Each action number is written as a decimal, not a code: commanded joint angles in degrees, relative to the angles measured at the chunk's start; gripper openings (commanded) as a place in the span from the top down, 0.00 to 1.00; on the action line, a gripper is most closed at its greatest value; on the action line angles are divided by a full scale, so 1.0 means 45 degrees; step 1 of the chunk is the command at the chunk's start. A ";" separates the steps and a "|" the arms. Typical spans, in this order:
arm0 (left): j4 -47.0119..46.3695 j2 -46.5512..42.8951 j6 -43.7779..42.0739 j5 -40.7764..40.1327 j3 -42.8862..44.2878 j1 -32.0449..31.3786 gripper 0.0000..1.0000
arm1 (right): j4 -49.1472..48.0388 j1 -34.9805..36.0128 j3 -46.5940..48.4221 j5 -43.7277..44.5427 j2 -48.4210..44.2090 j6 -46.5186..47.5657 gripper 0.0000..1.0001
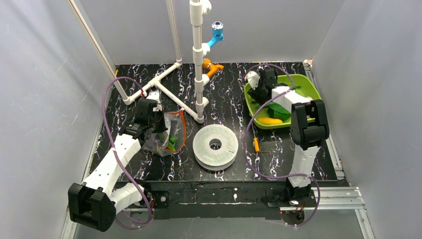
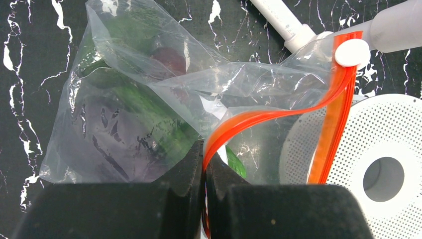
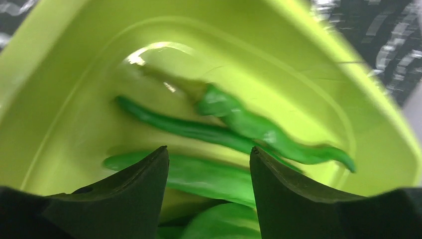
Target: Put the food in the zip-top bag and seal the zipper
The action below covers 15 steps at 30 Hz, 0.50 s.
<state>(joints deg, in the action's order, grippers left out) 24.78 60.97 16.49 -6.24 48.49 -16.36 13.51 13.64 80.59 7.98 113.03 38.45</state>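
The zip-top bag (image 2: 129,99) lies just left of the white spool (image 1: 215,145), and some food (image 2: 164,134) is seen through its film. Its zipper (image 2: 278,113) is pinched at the mouth edge by the left gripper (image 2: 204,167), whose jaws are closed tight on the orange-red strip. This is the stiffest part of a thin, floppy, slippery bag, and it is judged the right place for a hold. To the right of the spool and beyond it, the right gripper (image 3: 209,164) is held empty, jaws apart, over the green peppers (image 3: 234,119) in the lime-green tray (image 3: 59,59). The peppers are judged light, smooth and apt to roll — best taken across the middle.
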 commanded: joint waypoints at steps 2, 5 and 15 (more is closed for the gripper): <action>-0.0091 0.0223 -0.0104 -0.0120 0.0245 -0.0026 1.00 | -0.0296 0.0488 -0.0447 -0.1663 -0.0863 0.1359 0.35; -0.0069 0.0308 -0.0115 -0.0182 0.0261 -0.0017 1.00 | -0.0274 0.0541 -0.0233 -0.2391 -0.0575 0.1593 0.36; -0.0097 0.0238 -0.0183 -0.0405 0.0145 -0.0027 1.00 | 0.1390 0.0350 0.0778 -0.4253 0.0224 0.2013 0.42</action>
<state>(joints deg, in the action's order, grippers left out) 24.13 62.43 16.45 -6.65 48.49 -16.36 15.68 15.82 80.71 -4.18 113.43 46.17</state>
